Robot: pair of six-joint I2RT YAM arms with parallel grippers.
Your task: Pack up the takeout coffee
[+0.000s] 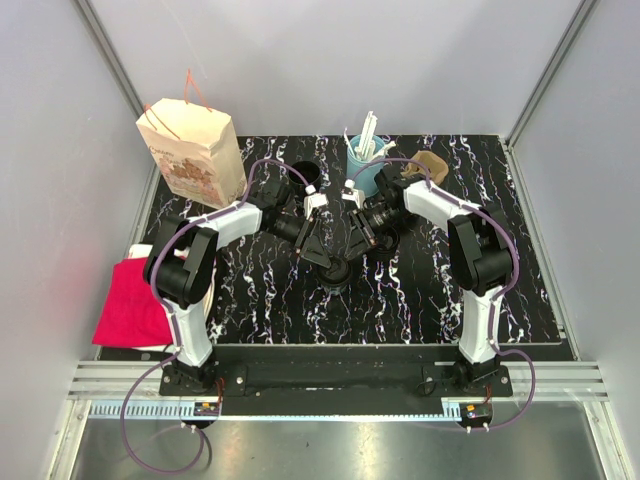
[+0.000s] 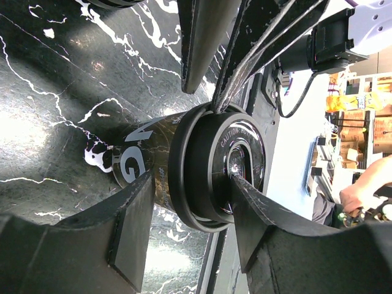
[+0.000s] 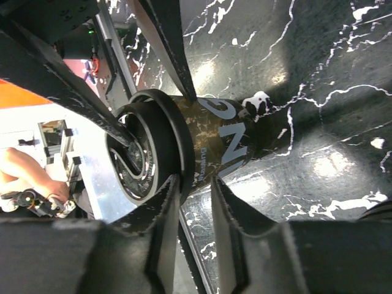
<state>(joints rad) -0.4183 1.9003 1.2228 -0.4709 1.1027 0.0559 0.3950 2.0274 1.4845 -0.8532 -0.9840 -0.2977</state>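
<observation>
The takeout coffee (image 1: 335,274), a black cup with white lettering and a black lid, stands upright on the marble-pattern table (image 1: 420,300) between both arms. In the left wrist view the coffee (image 2: 199,153) has one finger (image 2: 257,214) resting on the lid's top. The other finger (image 2: 131,226) lies beside the cup wall, so the left gripper (image 2: 193,184) is open around the lid. The right gripper (image 3: 195,184) is open a narrow way. One fingertip (image 3: 168,208) is at the lid's rim and the other (image 3: 236,226) is by the cup body (image 3: 226,141).
A paper bag (image 1: 195,150) with handles stands at the back left. A lidless black cup (image 1: 303,172) and a light-blue cup of white straws (image 1: 364,165) stand behind the grippers, with a brown object (image 1: 427,165) to their right. A pink cloth (image 1: 135,305) lies off the table's left edge.
</observation>
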